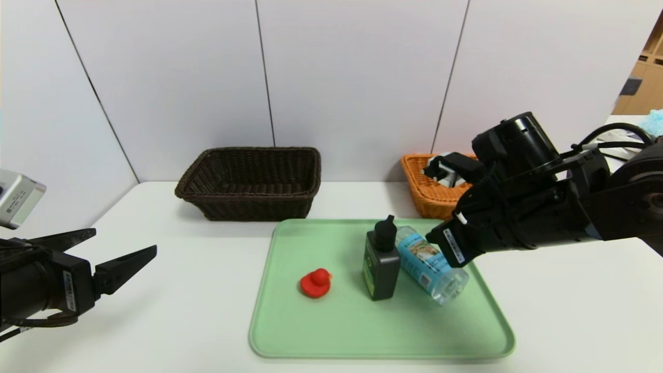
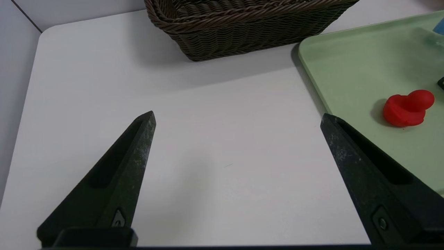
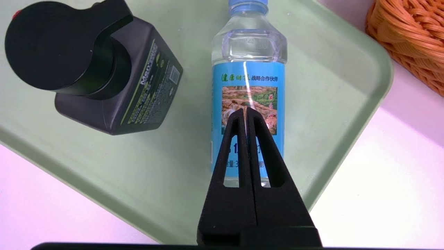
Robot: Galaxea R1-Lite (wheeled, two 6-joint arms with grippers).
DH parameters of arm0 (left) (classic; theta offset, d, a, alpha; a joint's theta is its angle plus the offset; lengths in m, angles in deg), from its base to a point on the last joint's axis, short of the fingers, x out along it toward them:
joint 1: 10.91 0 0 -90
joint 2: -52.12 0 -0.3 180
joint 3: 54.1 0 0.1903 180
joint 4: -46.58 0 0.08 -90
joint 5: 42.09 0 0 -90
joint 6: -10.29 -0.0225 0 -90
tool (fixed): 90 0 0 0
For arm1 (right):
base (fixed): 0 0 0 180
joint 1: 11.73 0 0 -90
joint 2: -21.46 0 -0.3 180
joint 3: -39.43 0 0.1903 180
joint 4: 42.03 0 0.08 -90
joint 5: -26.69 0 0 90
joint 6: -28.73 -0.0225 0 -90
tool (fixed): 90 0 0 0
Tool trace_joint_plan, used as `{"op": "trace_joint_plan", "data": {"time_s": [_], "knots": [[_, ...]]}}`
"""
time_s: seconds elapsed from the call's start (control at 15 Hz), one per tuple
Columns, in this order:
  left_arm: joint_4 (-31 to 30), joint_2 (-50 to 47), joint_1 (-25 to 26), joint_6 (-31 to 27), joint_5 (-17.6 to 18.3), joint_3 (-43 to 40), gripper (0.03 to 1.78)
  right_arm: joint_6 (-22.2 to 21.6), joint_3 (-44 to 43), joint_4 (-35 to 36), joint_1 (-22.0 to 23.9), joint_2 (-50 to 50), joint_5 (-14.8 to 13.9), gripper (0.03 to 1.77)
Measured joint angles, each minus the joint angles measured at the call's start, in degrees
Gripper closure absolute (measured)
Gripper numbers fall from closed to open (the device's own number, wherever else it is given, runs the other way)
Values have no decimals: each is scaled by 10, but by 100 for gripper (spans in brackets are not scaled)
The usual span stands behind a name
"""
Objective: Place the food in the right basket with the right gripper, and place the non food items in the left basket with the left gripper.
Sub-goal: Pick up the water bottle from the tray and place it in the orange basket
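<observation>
A clear water bottle with a blue label (image 1: pixel 430 264) (image 3: pixel 248 86) lies on the green tray (image 1: pixel 311 331), beside an upright black bottle with a black cap (image 1: pixel 382 259) (image 3: pixel 114 83). A small red duck toy (image 1: pixel 316 283) (image 2: pixel 407 107) sits further left on the tray. My right gripper (image 1: pixel 440 241) (image 3: pixel 246 109) hovers just above the water bottle's label, shut with nothing between its fingers. My left gripper (image 1: pixel 124 241) (image 2: pixel 237 116) stands open over bare table left of the tray.
A dark brown wicker basket (image 1: pixel 251 181) (image 2: pixel 242 27) stands at the back left. An orange wicker basket (image 1: pixel 430 191) (image 3: pixel 409 38) stands at the back right, with something white and dark in it, partly hidden by my right arm. A grey wall runs behind the table.
</observation>
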Motion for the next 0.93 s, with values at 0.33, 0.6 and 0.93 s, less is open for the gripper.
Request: {"op": "trace_joint_plan", "data": {"time_s": [0.33, 0.6, 0.93], "knots": [[0, -1, -1, 0, 0, 2, 12, 0, 7, 5, -3, 3, -1, 123], [0, -3, 0, 0, 0, 1, 12, -1, 10, 2, -6, 4, -1, 76], [0, -5, 0, 0, 0, 0, 12, 0, 11, 0, -6, 8, 0, 44]]}}
